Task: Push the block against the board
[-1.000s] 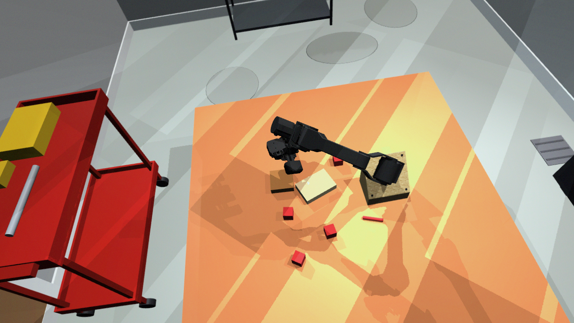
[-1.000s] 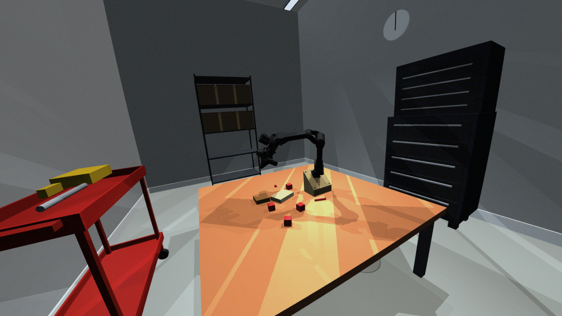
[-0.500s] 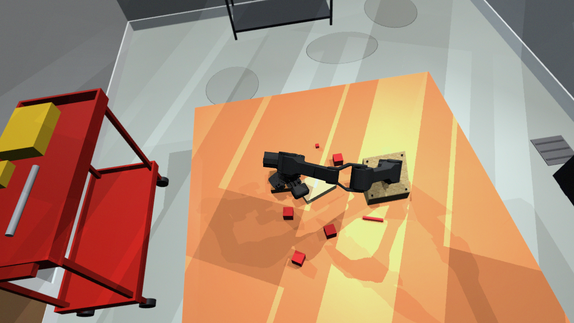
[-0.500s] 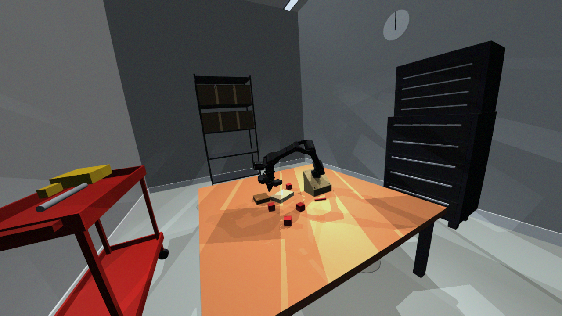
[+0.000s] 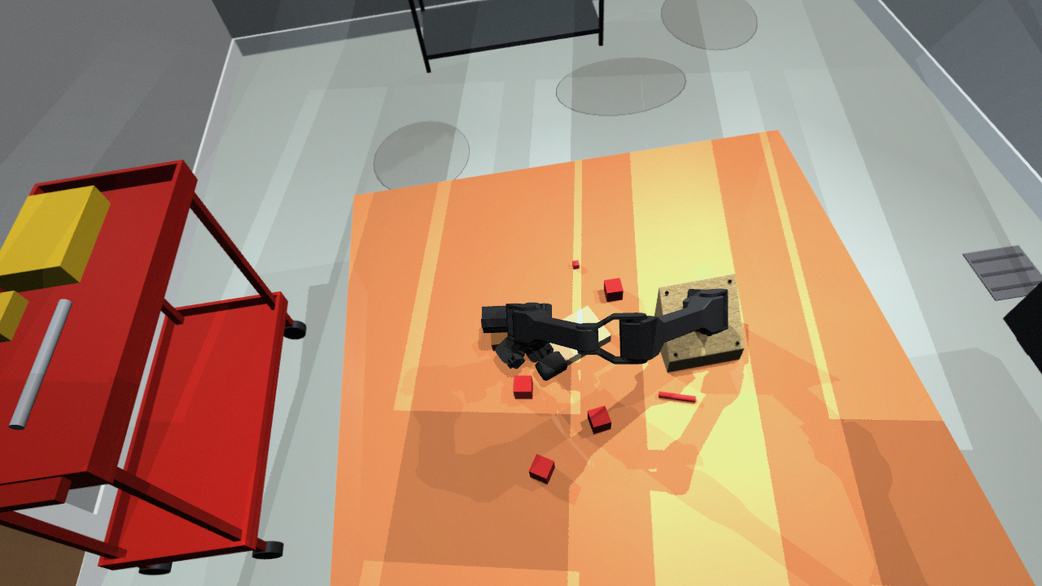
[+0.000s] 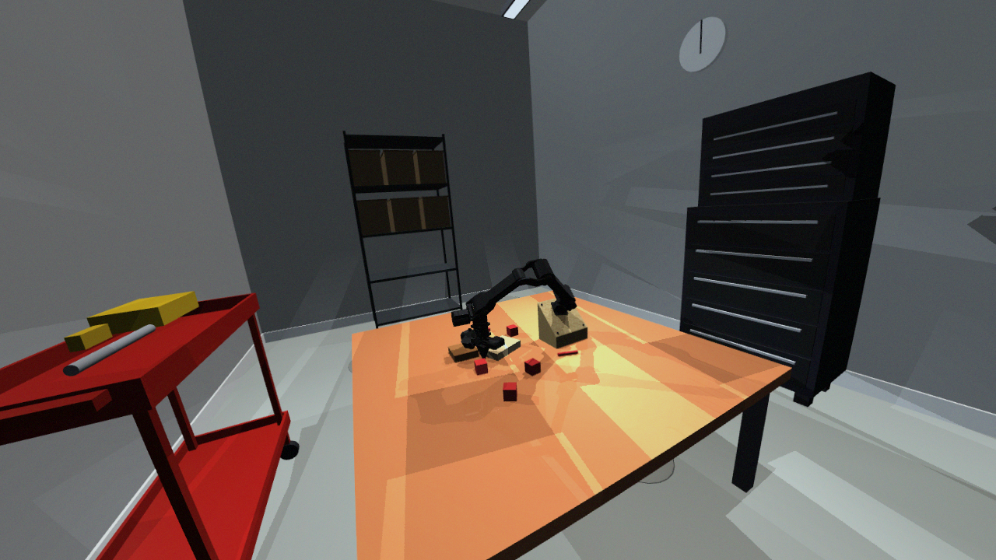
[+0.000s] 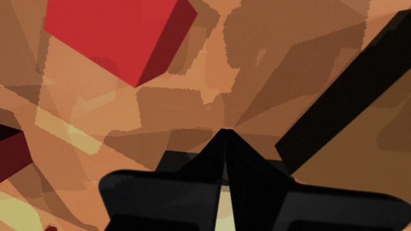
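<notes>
The brown square block [image 5: 498,341] [image 6: 462,353] [image 7: 350,154] lies flat left of the cream board [image 5: 587,314] [image 6: 510,345] [image 7: 226,221] in the top and exterior views. The arm covers parts of both. In the wrist view a near corner of the block is close to the board's dark side, and the two are turned relative to each other. Whether they touch is hidden. My gripper [image 6: 484,355] [image 7: 225,134] is shut and empty, pointing down. Its tips are low, close to the table, near the front of the narrow space between block and board. The fingers hide most of the board in the wrist view.
A red cube [image 5: 523,386] [image 6: 481,366] [image 7: 109,35] lies just in front of the tips. Other red cubes [image 5: 598,418] [image 5: 541,467] [image 5: 612,288], a tiny red cube [image 5: 575,264] and a red rod [image 5: 676,397] lie around. The arm stands on a wooden base [image 5: 667,313] at the right.
</notes>
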`<state>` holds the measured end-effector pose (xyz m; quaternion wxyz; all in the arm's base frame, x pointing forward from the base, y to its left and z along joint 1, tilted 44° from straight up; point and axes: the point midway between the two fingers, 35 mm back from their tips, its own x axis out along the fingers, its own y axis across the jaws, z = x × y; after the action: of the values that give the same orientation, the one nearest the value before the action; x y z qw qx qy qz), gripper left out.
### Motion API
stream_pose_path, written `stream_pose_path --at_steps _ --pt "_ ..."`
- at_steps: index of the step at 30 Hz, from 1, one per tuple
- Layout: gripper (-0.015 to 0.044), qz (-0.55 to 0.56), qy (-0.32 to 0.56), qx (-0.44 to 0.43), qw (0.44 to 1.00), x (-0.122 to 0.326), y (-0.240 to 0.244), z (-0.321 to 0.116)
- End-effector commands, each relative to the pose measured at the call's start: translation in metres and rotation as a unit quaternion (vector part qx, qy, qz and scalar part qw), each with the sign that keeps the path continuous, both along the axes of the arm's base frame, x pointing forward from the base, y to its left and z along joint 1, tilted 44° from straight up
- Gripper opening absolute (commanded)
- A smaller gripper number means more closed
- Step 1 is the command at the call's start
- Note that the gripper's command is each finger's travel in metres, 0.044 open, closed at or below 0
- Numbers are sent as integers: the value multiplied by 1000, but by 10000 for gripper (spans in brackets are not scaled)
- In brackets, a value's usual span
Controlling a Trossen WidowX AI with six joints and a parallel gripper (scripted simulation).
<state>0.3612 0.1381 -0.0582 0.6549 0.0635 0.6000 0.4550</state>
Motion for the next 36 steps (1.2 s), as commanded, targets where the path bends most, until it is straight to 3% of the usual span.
stream_pose_path --at_steps 1,36 --pt "0 -5 -1 2 1000 0 2 -4" --pt "0 -5 1 1 1000 -44 -23 -19"
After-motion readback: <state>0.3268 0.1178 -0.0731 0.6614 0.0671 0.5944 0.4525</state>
